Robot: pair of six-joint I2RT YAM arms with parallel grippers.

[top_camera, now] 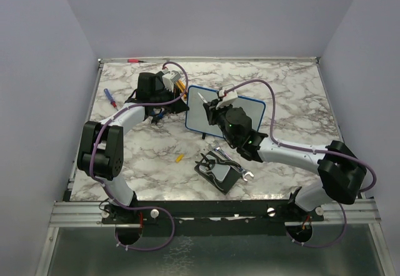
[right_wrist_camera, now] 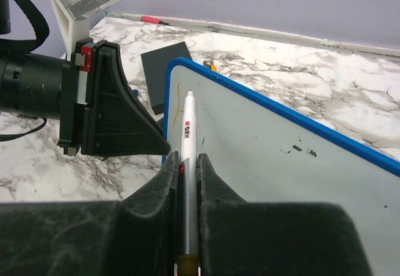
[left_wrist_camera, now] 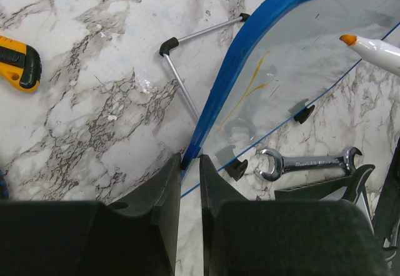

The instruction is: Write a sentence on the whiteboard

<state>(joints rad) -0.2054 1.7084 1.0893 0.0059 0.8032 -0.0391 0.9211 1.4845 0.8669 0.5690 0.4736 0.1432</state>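
- The right gripper [right_wrist_camera: 186,163], closest to its wrist camera, has its jaws pressed tight on a white marker [right_wrist_camera: 187,126]. The barrel runs up between the fingers toward the whiteboard [right_wrist_camera: 269,182].
- The marker's lower end is cut off by the frame edge there, and whether its tip meets the board cannot be told.
- The left gripper [left_wrist_camera: 189,163] is clamped almost fully closed on the board's blue rim partway along its left side. The fingertips hide the pinched spot itself.
- The whiteboard sits mid-table, toward the far side, between the two grippers, and it looks tilted.
- Of the sentence [left_wrist_camera: 250,85], only a faint orange-yellow stroke or two shows near the rim. No letters can be read, and the overhead view shows no writing at all.
- The left wrist view shows the marker's orange tip, a silver spanner [left_wrist_camera: 309,162] beside the board, a thin metal stand leg [left_wrist_camera: 187,70], and a yellow-and-black tool [left_wrist_camera: 19,60] cut off at the left edge.
- Only the right wrist view shows a dark square pad [right_wrist_camera: 161,70] beyond the board, partly hidden behind its rim.
- Overhead, both grippers blur into dark shapes, and their jaws cannot be made out.
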